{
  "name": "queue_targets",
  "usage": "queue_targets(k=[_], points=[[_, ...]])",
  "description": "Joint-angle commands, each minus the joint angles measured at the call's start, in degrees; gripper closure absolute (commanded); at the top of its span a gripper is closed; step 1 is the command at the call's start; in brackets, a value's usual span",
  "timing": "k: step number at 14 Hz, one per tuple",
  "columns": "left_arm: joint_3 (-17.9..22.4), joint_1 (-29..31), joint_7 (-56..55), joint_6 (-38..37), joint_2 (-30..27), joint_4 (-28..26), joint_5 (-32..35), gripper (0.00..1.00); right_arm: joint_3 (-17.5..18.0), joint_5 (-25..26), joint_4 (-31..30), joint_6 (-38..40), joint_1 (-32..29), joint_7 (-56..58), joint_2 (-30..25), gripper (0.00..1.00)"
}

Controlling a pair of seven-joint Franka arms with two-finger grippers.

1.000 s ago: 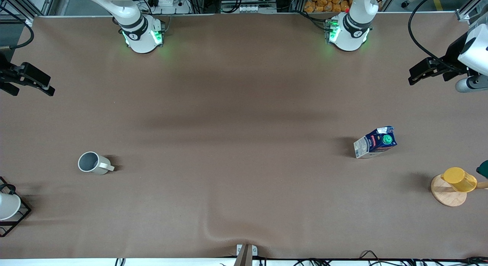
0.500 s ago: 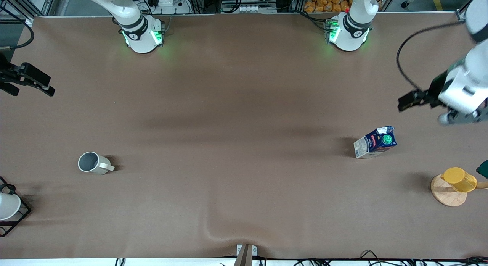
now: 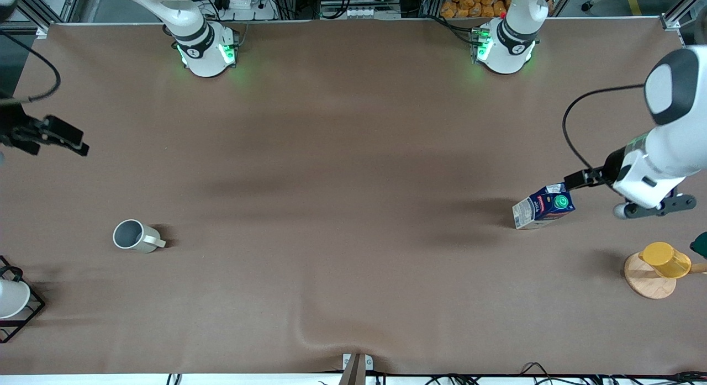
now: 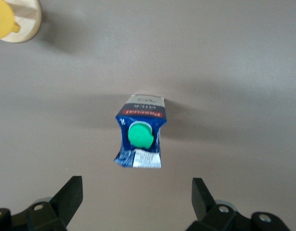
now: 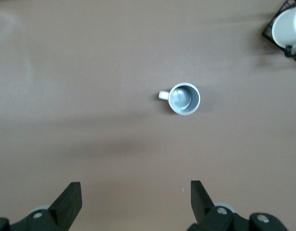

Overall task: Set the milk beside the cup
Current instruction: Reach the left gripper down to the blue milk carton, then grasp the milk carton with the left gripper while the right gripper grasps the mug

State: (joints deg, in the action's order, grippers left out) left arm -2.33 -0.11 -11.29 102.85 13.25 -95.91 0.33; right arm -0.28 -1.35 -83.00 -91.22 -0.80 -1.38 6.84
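Brown cloth surface (image 3: 342, 219). Front view: dark blue gable-top milk carton (image 3: 543, 206) toward left arm's end, left gripper (image 3: 577, 180) over it; pale grey mug (image 3: 134, 236) well apart; right gripper (image 3: 69, 142) cut off at edge. Left wrist view: jaws wide, label reads "Pascual". Right wrist view: jaws wide over mug.

Both arms are glossy white, built of rounded segments, each rising from a round white base ringed by a black band and lit with green lamps. The left arm's outer link carries a dark grey oval cap, and a thin black cable loops from it toward the wrist, where a grey bracket juts out. The left hand (image 3: 577, 180) is matt black with two blunt wedge-shaped fingers (image 4: 68, 195). The right hand (image 3: 69, 139) is the same black, its fingers (image 5: 68, 199) fixed to black mounts with small round screws.
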Motion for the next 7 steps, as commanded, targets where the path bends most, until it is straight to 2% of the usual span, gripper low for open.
queue_targets(k=[1,7], points=[[-0.05,-0.07,1.44,2.87,2.65,-0.95,-0.59,0.0,0.1,-0.76,0.03,-3.69,-1.75,6.09,4.13,0.0],[-0.05,0.11,1.44,5.96,4.33,-4.37,-0.42,0.0,0.1,-0.58,-0.23,-10.37,-7.89,13.59,14.67,0.0]])
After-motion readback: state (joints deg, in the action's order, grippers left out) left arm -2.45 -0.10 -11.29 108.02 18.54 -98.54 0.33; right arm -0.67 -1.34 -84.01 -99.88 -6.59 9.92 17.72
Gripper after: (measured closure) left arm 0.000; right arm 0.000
